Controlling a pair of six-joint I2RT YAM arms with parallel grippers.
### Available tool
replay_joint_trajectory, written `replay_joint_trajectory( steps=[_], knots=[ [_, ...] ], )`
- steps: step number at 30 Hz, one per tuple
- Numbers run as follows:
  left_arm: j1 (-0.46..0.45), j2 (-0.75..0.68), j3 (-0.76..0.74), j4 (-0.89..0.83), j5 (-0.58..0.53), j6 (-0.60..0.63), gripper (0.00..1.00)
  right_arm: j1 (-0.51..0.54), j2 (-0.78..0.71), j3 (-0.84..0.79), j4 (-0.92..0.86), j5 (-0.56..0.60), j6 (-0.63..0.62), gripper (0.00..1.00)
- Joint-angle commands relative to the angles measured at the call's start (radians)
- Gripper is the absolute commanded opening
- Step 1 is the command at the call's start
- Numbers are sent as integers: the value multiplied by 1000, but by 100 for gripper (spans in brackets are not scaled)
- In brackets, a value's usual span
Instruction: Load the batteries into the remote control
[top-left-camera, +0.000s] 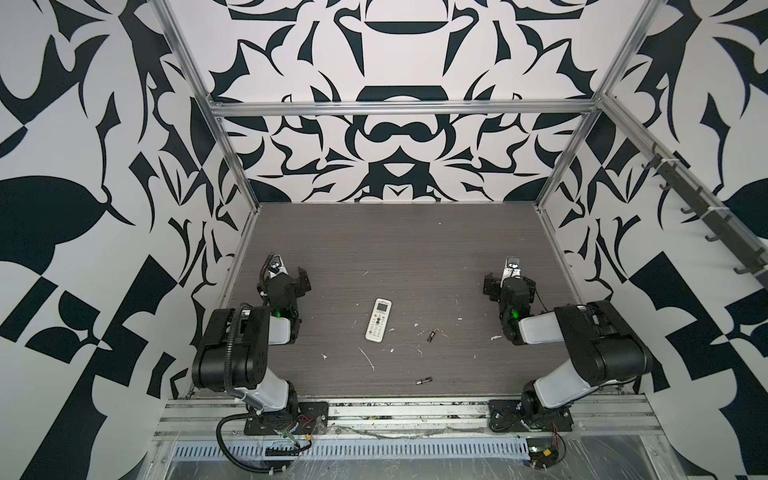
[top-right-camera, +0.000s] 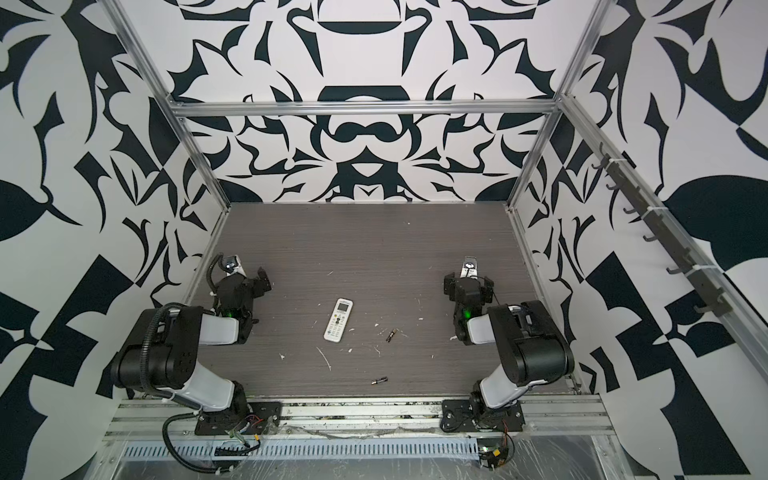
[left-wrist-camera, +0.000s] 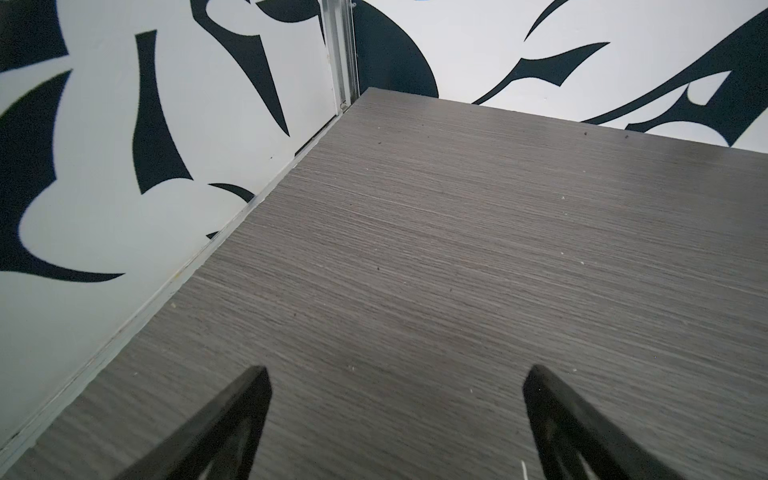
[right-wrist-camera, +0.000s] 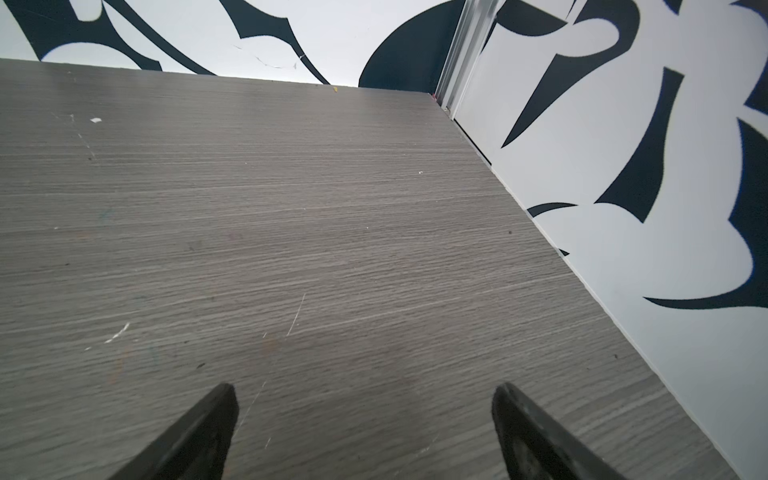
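closest to the front edge of the tabletop (top-left-camera: 395, 249), a little right of its middle, the near battery (top-left-camera: 424, 380) lies on its side, roughly parallel to that edge and touching nothing. further in, the far battery (top-left-camera: 432, 335) also lies on its side, angled toward the far edge, among white scraps (top-left-camera: 368, 358) scattered over the front half. left of it and apart from it, the remote control (top-left-camera: 378, 320) lies flat near the middle of the tabletop. its buttons and grey screen face up and its screen end points toward the far edge. the battery recess is presumably underneath, against the wood, so i judge the handset must be turned over before anything can go in. no loose cover shows.

the arms are folded back on either side, well apart from all three things. the left gripper (left-wrist-camera: 392, 376) hangs near the left edge, jaws spread wide with only bare wood between them. the right gripper (right-wrist-camera: 361, 392) mirrors it near the right edge, equally wide and empty. both point toward the far corners, so neither wrist view catches the remote or the batteries. this reads as a parked, ready posture: wide jaws suit a first grasp, and the flanking stance leaves the middle unobstructed. nothing of the loading looks begun. beyond the grippers, the far half of the tabletop carries only a speck or two.
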Motion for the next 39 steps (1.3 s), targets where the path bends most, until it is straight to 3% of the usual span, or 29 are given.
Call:
replay_joint_trajectory(
  steps=[1, 39],
  knots=[
    [3, 4, 12, 24, 5, -8, 99, 6, -10, 18, 20, 21, 5, 99],
    [2, 6, 15, 18, 8, -7, 99, 1, -12, 16, 22, 5, 10, 100]
  ],
)
